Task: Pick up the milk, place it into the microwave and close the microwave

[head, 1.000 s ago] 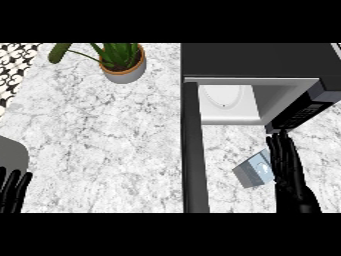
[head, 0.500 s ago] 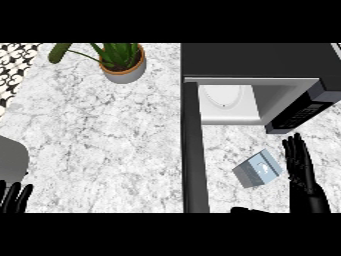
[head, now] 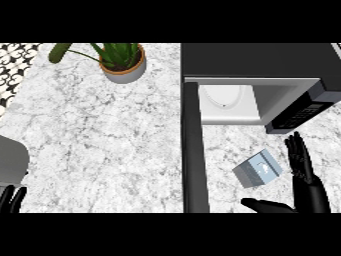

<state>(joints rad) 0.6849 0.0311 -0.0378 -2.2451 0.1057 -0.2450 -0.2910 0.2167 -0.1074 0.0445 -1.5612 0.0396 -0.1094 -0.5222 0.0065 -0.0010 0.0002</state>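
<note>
The milk [head: 258, 169], a small pale blue-grey carton, lay tilted on the marble counter [head: 99, 140], just in front of the open microwave [head: 265, 75] and to the right of its door [head: 193, 150], which stood swung out toward the near edge. The right hand [head: 306, 185] came up from the lower edge just to the right of the carton. Its fingers [head: 297, 152] were straight and held close together, pointing away toward the microwave's control panel, and they stood beside the carton's right edge with a narrow strip of counter between. The thumb [head: 265, 205] was spread wide to the left, lying below the carton's near corner, also apart from it. So the milk sat in the open angle between thumb and fingers, touched by neither. The left hand [head: 3, 199] showed at the lower left corner, fingers straight and up, next to a grey object [head: 2, 157] at the left edge. A potted plant [head: 121, 62] stood at the counter's far side
</note>
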